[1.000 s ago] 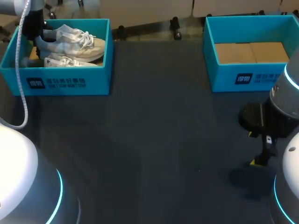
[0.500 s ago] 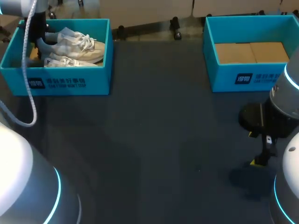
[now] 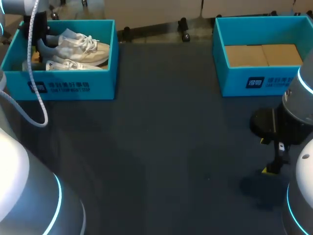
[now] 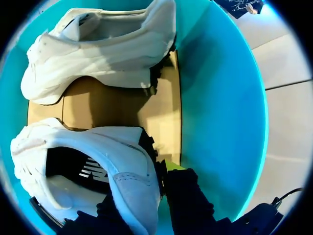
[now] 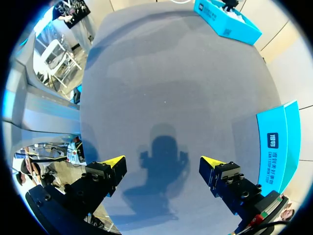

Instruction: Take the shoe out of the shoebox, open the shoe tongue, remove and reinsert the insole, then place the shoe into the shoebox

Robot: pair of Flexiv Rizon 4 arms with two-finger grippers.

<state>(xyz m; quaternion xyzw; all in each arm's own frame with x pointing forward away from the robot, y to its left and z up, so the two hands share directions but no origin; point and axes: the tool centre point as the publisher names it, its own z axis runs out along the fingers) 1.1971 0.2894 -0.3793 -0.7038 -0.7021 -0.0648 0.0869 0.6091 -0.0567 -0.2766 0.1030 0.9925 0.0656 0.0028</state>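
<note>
Left wrist view: left claw [image 4: 146, 193] clamps the shoe [image 4: 93, 164] inside the shoebox [image 4: 222, 122].

— What sort of place is this?

— A robotics lab, rigged for manipulation trials. The left arm [image 3: 22, 191] and the right arm [image 3: 301, 105], pale shells with glowing cyan rings at the joints, flank one dark grey table [image 3: 161, 147].

— Not a shop? There are shoes.

— Props. Two matching teal boxes stand open and lidless at the far corners: the left shoebox [image 3: 68, 88] with a pair of white sneakers [image 3: 78, 46], the right shoebox [image 3: 254, 81] showing its cardboard floor. A pale cable [image 3: 30, 63] loops loose off the left arm. The left gripper [image 4: 155, 178] pinches the heel of one sneaker [image 4: 98, 166], and the yellow-tipped right gripper [image 5: 161, 162] hangs spread wide over bare tabletop.
</note>
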